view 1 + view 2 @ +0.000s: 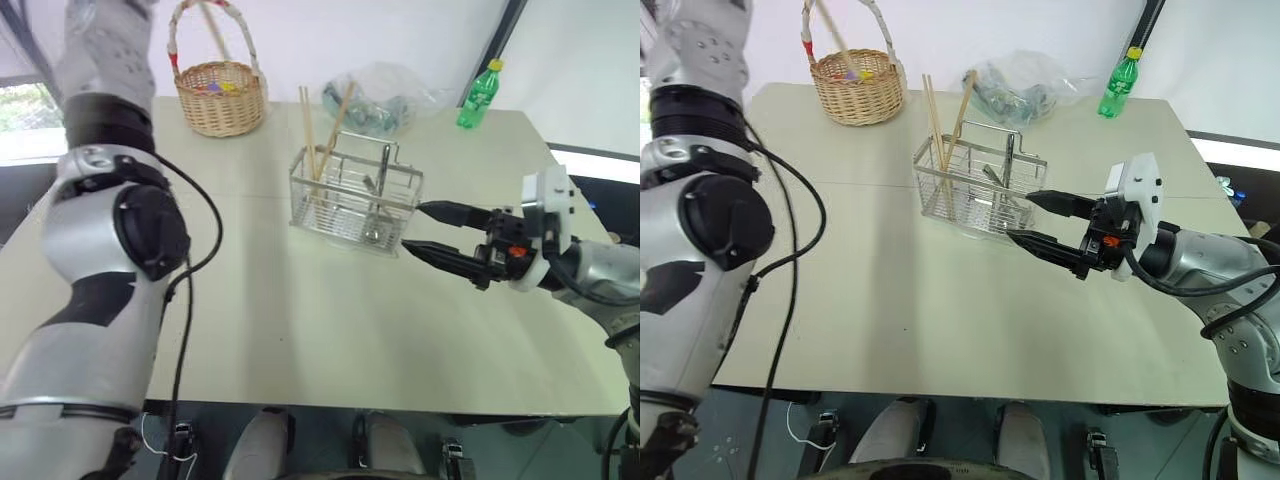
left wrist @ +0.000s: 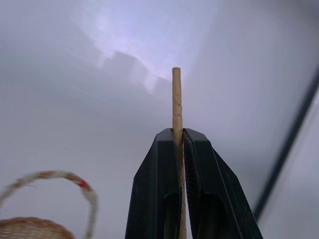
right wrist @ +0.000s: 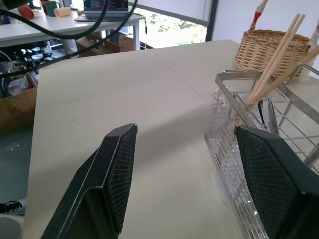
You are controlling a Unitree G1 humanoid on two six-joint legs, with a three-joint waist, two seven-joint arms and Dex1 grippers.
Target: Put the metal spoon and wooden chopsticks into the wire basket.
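- I see the pale table (image 1: 330, 330) spread across most of my head view, its near half bare.
- The left arm is raised high on my left; through its wrist camera the left gripper (image 2: 180, 137) has both black fingers (image 2: 162, 169) pressed together, clamped on a single pale wooden chopstick (image 2: 176, 104) whose tip pokes out past the fingertips against the white wall.
- The right gripper (image 1: 1035, 218) reaches in level from my right, its two fingers spread well apart with nothing between them. Its upper fingertip sits just beside the near end wall of the wire basket; I cannot tell whether it touches the wire.
- The wire basket (image 1: 352, 195) stands upright near the table's middle, loop handle up at its centre.
- The wicker basket (image 1: 219, 95) with its tall arched handle sits at the far left edge of the table, well apart from the wire one.
- A crumpled clear plastic bag (image 1: 385, 98) lies at the far edge, behind the wire basket.
- A green bottle (image 1: 478, 95) stands beside the bag, toward the far right.
- The wooden chopsticks (image 1: 310, 135) already in the wire basket lean out of its left compartment, tops fanned apart.
- The metal spoon (image 3: 268, 114) stands inside the wire basket, near the end by my right gripper.
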